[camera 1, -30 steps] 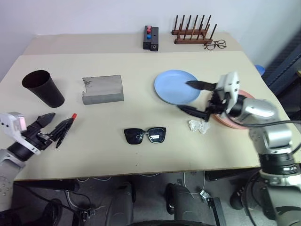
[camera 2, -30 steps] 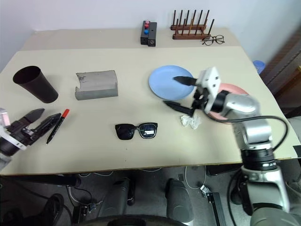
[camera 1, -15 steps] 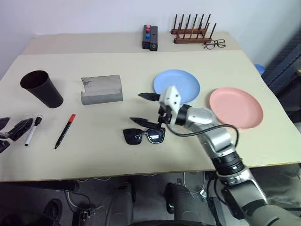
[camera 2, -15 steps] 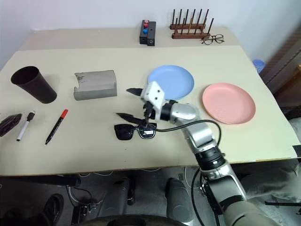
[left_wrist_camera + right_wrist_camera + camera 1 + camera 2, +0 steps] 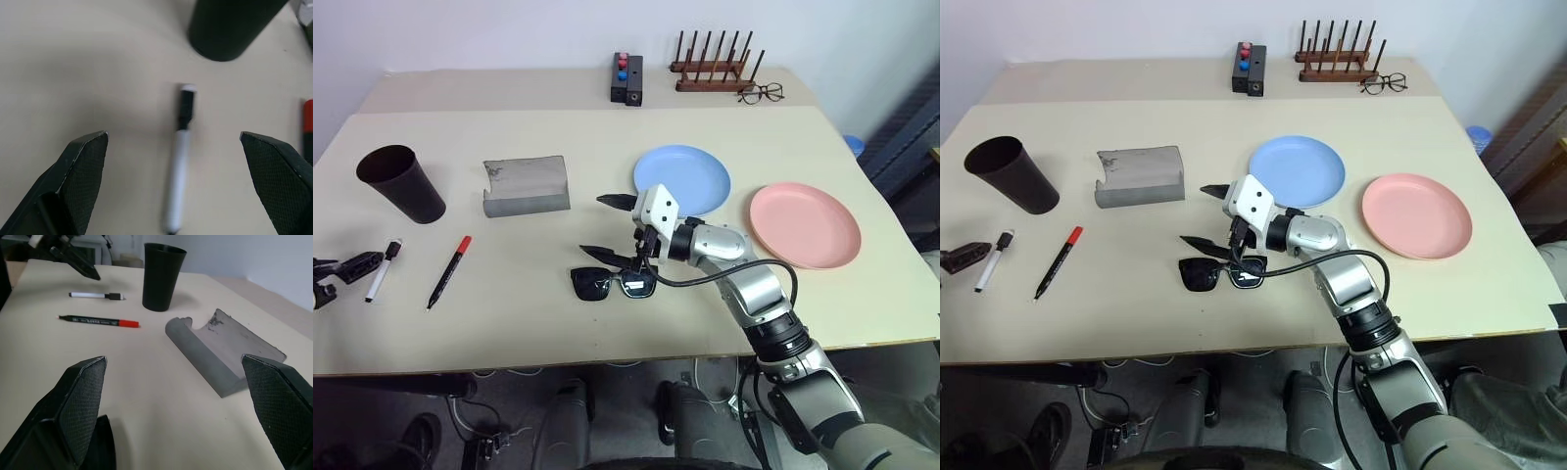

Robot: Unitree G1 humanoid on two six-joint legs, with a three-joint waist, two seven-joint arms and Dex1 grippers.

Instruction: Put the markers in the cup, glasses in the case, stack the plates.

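Two markers lie on my bench near its left edge: a white one with a black cap (image 5: 180, 166) and a black one with a red cap (image 5: 448, 271), both in front of the cup (image 5: 399, 182). My left wrist view shows the white marker between my spread left pincer (image 5: 182, 183), nothing held. From the head, my right pincer (image 5: 605, 227) points leftward, spread and empty, just above the sunglasses (image 5: 612, 283). The right wrist view looks across to the grey case (image 5: 222, 357). Blue plate (image 5: 682, 180) and pink plate (image 5: 803, 224) sit side by side, unstacked.
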